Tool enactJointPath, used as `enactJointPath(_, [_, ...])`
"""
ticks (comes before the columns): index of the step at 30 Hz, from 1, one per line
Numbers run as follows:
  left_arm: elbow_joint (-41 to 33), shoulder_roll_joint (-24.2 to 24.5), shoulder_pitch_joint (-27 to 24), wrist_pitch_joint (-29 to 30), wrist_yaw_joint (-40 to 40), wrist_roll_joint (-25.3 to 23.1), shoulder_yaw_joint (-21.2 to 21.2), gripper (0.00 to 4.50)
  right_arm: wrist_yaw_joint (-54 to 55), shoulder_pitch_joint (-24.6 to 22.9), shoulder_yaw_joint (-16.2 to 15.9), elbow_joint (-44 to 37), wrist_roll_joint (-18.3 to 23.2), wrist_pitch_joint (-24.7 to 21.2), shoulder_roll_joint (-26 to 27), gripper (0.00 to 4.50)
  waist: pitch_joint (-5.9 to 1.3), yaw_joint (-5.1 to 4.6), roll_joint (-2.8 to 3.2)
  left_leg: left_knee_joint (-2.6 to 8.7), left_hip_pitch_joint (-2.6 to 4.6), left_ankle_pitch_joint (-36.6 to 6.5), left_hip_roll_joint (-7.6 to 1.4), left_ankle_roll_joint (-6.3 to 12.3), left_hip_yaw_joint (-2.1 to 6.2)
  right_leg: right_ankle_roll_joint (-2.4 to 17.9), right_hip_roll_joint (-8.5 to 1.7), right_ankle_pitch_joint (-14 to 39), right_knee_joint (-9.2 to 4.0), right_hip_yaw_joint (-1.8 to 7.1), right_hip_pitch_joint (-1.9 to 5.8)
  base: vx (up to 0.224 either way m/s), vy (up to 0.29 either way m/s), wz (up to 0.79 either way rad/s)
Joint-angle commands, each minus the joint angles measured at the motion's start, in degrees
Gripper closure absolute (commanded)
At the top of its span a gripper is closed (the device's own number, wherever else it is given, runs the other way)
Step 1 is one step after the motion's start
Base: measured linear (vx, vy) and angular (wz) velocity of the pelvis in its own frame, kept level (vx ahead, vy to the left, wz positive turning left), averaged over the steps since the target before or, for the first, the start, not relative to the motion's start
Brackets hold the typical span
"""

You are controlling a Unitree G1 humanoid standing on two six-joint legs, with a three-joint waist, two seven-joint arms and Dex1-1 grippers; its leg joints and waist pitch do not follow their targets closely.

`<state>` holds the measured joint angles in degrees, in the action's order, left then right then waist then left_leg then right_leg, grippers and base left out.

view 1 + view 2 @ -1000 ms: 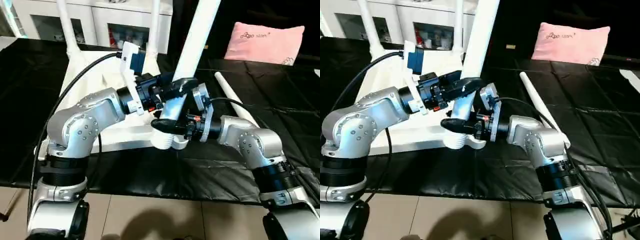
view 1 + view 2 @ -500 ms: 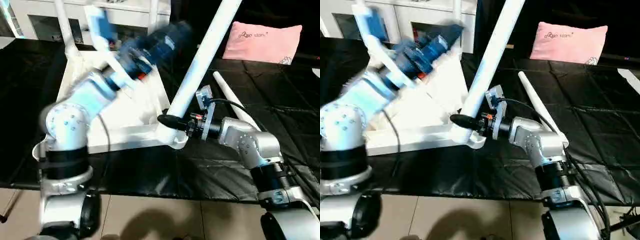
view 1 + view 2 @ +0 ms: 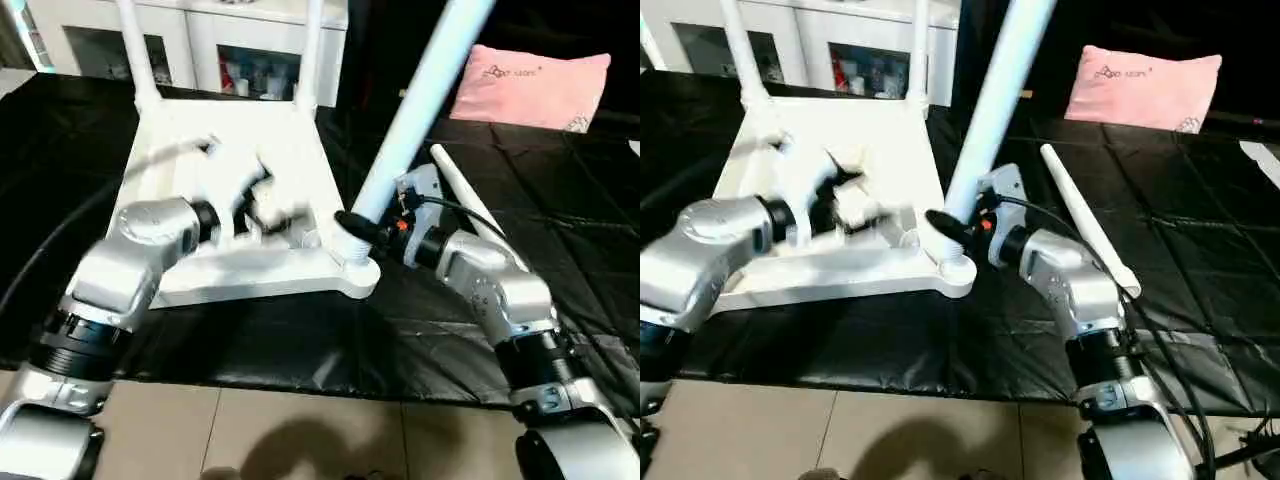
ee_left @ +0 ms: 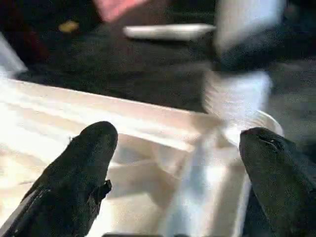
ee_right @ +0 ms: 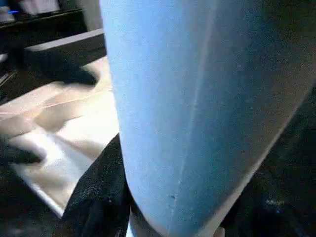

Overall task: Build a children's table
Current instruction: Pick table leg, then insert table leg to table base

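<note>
On the black-covered bench, near centre: the children's table (image 3: pixel 235 150) lies upside down, ribbed underside up.
Legs fitted: two legs (image 3: pixel 132 50) stand upright in the far corner sockets.
Leg in hand: a third leg (image 3: pixel 415 105) has its foot in the near right socket (image 3: pixel 352 268) and tilts away to the far right, not yet upright.
Spare leg: one more leg (image 3: pixel 465 195) lies loose on the cloth, to the right of the tilted one.
Right tool: the right tool (image 3: pixel 362 226) is closed round the tilted leg just above the socket.
Left tool: the left tool (image 4: pixel 177 163) stands wide, holding nothing, over the underside near that same corner.
Step in hand: seating the third leg, by the look of it.
How to do it well: the leg likely needs bringing upright in line with the socket before pressing down; the free left tool could steady the top so it does not slide.
Risk: pushing while the leg is tilted may jam it or lift the corner.
Count: one top, four legs, four corner sockets in all, one of them open as judged.
Beyond: one pink pillow (image 3: pixel 530 85) far right; one white cabinet (image 3: pixel 230 40) behind.
</note>
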<state>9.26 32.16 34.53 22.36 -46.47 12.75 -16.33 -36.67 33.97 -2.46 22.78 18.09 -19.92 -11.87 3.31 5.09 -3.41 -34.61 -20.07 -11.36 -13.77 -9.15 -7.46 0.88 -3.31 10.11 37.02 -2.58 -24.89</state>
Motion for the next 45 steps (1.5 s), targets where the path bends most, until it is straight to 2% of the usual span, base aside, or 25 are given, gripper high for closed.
enactJointPath(1, [1.6,0.4,0.3,-2.3,-3.2,-1.0,-1.5,0.06,0.9,-0.3,1.1,-0.3,-0.6,1.1,-0.2,2.57,-4.36,-0.17,1.68,3.79,-0.45,-4.6,2.12,-2.11,-2.23,10.0,-2.11,3.7,-3.82,1.81,4.77,0.000,0.000,0.00])
enactJointPath(3, [5.8,0.6,0.6,-6.8,-6.7,-2.6,-3.3,0.06,1.4,-1.3,0.8,-1.2,-1.3,1.0,-0.3,2.57,-4.44,-0.21,2.19,3.72,-0.45,-4.5,2.20,-2.07,-2.19,10.4,-2.03,2.6,-3.69,1.86,4.91,0.000,0.000,0.00])
enactJointPath(4, [5.8,0.6,0.6,-6.8,-6.7,-2.6,-3.3,0.23,1.4,-1.3,0.8,-1.2,-1.3,1.0,-0.3,2.57,-4.38,-0.33,1.93,3.76,-0.49,-4.7,2.21,-1.94,-2.25,10.3,-1.97,2.7,-3.86,1.86,4.94,0.000,0.000,0.00])
enactJointPath(6, [10.5,0.0,1.6,-10.2,-9.0,-4.4,-4.7,0.34,2.2,-2.9,0.6,-3.5,-1.2,0.1,-0.5,2.57,-4.46,-0.30,1.74,3.73,-0.49,-4.5,2.24,-1.78,-2.30,10.3,-1.94,2.6,-3.85,1.90,5.08,0.000,0.000,0.00])
enactJointPath(7, [13.5,-0.7,2.7,-11.2,-10.4,-4.7,-5.1,0.34,2.6,-4.0,0.4,-4.9,-1.3,-0.2,-0.6,2.57,-4.47,-0.27,1.87,3.76,-0.42,-4.1,2.31,-1.61,-2.31,10.0,-1.86,2.5,-3.89,1.94,5.09,0.000,0.000,0.00])
enactJointPath(13, [17.2,-2.4,3.9,-9.8,-15.8,-3.1,-5.4,0.96,2.9,-5.9,0.1,-6.8,-1.9,0.2,-0.5,2.57,-4.36,-0.32,2.08,3.89,-0.36,-6.4,2.03,-2.20,-2.22,10.6,-2.14,5.0,-3.98,1.94,4.96,0.000,0.000,0.00])
enactJointPath(17, [21.9,-4.1,5.4,-11.1,-14.7,-5.0,-5.7,1.21,3.1,-6.6,-0.1,-8.0,-1.9,-0.1,-0.4,2.57,-4.37,-0.27,2.00,3.86,-0.32,-6.6,2.05,-1.73,-2.23,10.5,-2.14,5.8,-4.15,1.94,4.97,0.000,0.000,0.00])
enactJointPath(18, [23.4,-4.5,5.8,-11.8,-14.8,-5.4,-5.5,1.42,3.0,-6.8,-0.3,-8.3,-1.8,-0.3,-0.4,2.57,-4.32,-0.31,1.92,3.88,-0.37,-6.7,2.12,-1.59,-2.26,10.3,-2.05,6.2,-4.30,1.93,4.98,0.000,0.000,0.00])
enactJointPath(24, [29.9,-6.4,8.5,-13.6,-14.0,-8.0,-5.2,1.97,3.2,-7.4,-0.7,-8.7,-2.4,0.0,0.1,2.57,-4.39,-0.23,1.81,3.87,-0.48,-5.9,2.08,-1.50,-2.16,10.3,-2.14,5.4,-4.23,1.94,5.09,0.000,0.000,0.00])
enactJointPath(27, [33.4,-7.2,10.2,-14.8,-14.2,-9.2,-5.4,2.11,3.1,-7.6,-1.1,-9.3,-2.6,-0.1,0.3,2.57,-4.41,-0.21,1.99,3.87,-0.44,-5.9,2.13,-1.44,-2.11,10.4,-2.15,5.3,-4.26,1.95,5.10,0.000,0.000,0.00])
enactJointPath(32, [35.6,-8.0,11.0,-15.5,-14.8,-10.1,-5.3,2.54,2.8,-7.7,-1.3,-9.4,-2.6,-0.4,0.1,2.57,-4.41,-0.17,1.91,3.85,-0.42,-6.0,2.05,-1.32,-2.15,11.0,-2.22,4.3,-4.21,2.00,5.19,0.000,0.000,0.00])
enactJointPath(37, [37.7,-8.7,11.6,-16.4,-16.6,-11.0,-5.3,2.87,2.6,-7.9,-1.4,-9.6,-2.7,-0.7,0.1,2.57,-4.35,-0.13,1.90,3.91,-0.34,-6.9,2.02,-1.23,-2.13,11.0,-2.31,5.8,-4.42,2.02,5.11,0.000,0.000,0.00])
enactJointPath(38, [37.8,-8.7,11.6,-16.5,-16.7,-11.0,-5.3,3.09,2.6,-7.9,-1.4,-9.6,-2.7,-0.7,0.1,2.57,-4.30,-0.12,1.90,3.94,-0.34,-7.2,2.00,-1.28,-2.11,10.9,-2.34,6.3,-4.47,2.02,5.09,0.000,0.000,0.00])
enactJointPath(41, [38.4,-8.7,11.8,-17.0,-17.0,-11.5,-5.3,3.28,2.5,-8.0,-1.6,-9.6,-2.8,-0.6,0.1,2.57,-4.30,-0.15,1.79,3.96,-0.39,-7.0,1.99,-1.28,-2.10,10.8,-2.32,6.4,-4.44,2.01,5.10,0.000,0.000,0.00])
enactJointPath(43, [38.8,-8.8,11.9,-17.3,-17.2,-11.8,-5.2,3.60,2.3,-7.9,-1.8,-9.5,-2.9,-0.6,0.1,2.57,-4.29,-0.14,1.78,3.95,-0.36,-7.0,1.96,-1.17,-2.11,11.0,-2.34,6.2,-4.43,2.00,5.08,0.000,0.000,0.00])
enactJointPath(45, [39.2,-8.9,12.1,-17.4,-17.6,-12.1,-5.1,3.66,2.2,-7.8,-1.8,-9.3,-3.0,-0.6,0.2,2.57,-4.25,-0.13,1.80,4.01,-0.40,-7.2,1.94,-1.22,-2.08,10.9,-2.38,6.7,-4.50,2.00,5.09,0.000,0.000,0.00])
